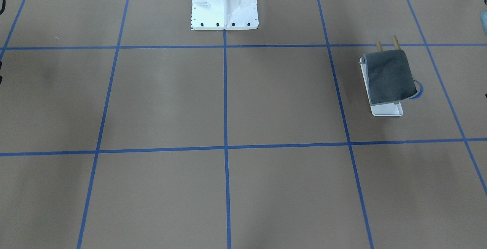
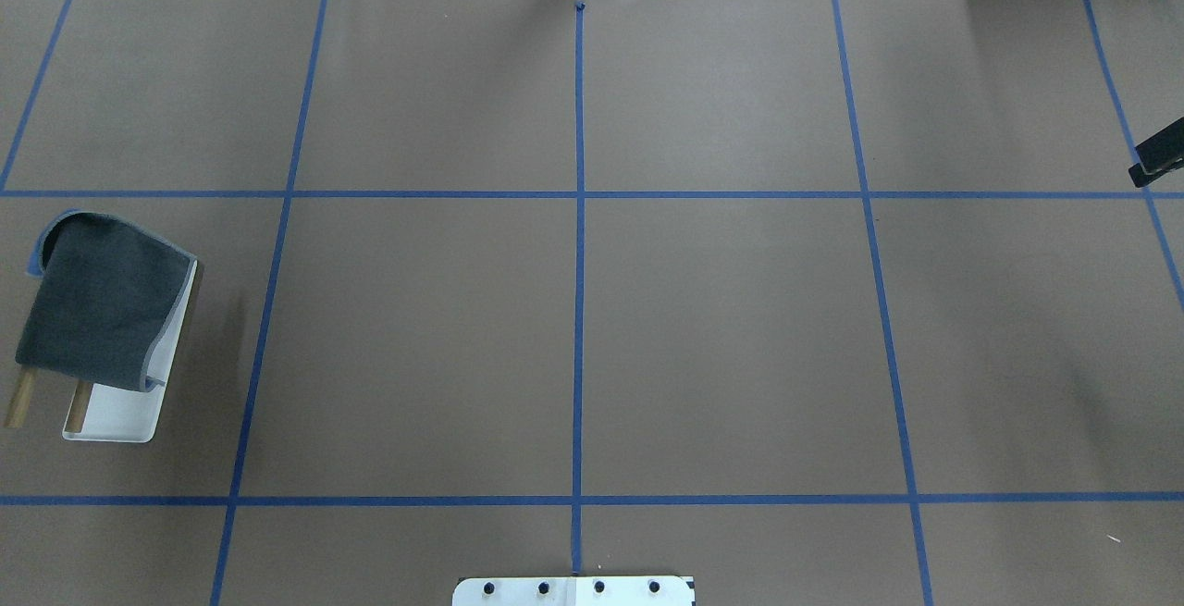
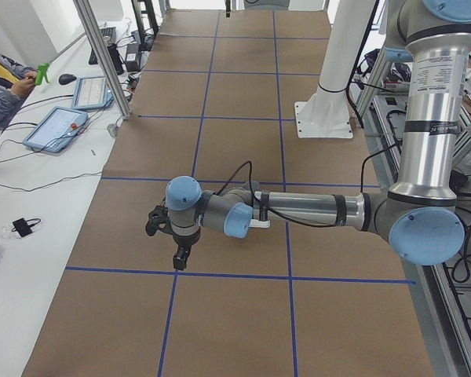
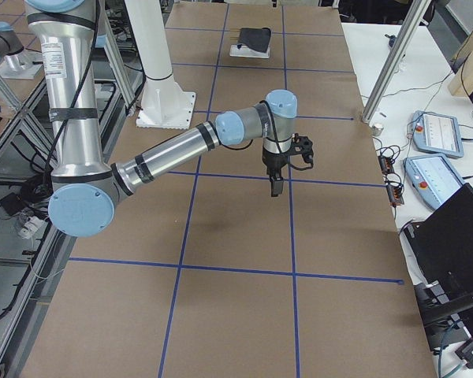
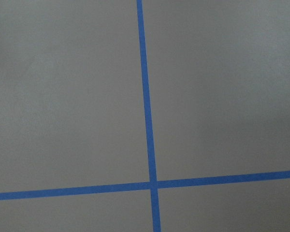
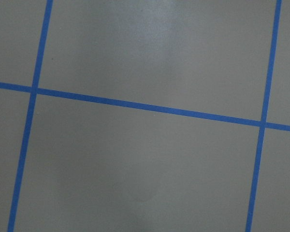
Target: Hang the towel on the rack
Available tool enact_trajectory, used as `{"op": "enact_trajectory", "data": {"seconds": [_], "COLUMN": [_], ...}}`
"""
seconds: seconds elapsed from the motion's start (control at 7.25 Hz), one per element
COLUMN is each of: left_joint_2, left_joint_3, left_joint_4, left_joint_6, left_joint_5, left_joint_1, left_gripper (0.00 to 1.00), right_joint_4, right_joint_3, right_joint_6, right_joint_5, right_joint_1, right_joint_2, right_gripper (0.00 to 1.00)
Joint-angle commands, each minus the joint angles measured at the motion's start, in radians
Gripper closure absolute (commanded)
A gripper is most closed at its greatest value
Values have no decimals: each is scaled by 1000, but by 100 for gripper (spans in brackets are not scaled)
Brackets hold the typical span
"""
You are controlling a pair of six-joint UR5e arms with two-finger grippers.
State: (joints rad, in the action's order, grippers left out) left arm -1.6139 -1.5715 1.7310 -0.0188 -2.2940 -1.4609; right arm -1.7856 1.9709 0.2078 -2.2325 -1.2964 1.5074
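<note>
Left hand (image 3: 179, 259): was held over the counter (image 2: 721, 338); open and empty.
Right hand (image 4: 275, 187): also held over it, open and empty.
Towel (image 2: 102, 305): was draped across the rack (image 2: 116, 421), grey side up.

Robotics lab — blue tape grid (image 2: 579, 194) on a brown-papered table (image 2: 721, 338), bolted white pedestal (image 1: 224, 5), teach pendants (image 4: 433, 130) alongside.

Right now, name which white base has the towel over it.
The small rack, its tray under the dark grey towel; the bolted pedestal has none.
</note>
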Motion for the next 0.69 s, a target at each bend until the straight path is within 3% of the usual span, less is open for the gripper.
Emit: {"op": "enact_trajectory", "data": {"seconds": [0.0, 0.28, 0.55], "left_joint_2": [-49, -26, -1], "left_joint_3": [-40, -51, -76], "left_joint_4": [-192, -189, -186], "left_joint_6": [34, 37, 37], "left_joint_5": [-24, -54, -67], "left_joint_1": [-7, -13, -15], "left_gripper": [2, 2, 2], "right_joint_4": [0, 5, 3], "right_joint_3": [-90, -159, -167], "right_joint_6": [-147, -213, -220], "right_joint_5": [-42, -59, -79], "right_joint_1": [-52, -58, -60], "right_joint_2": [4, 39, 62], "right_gripper": [0, 0, 0]}}
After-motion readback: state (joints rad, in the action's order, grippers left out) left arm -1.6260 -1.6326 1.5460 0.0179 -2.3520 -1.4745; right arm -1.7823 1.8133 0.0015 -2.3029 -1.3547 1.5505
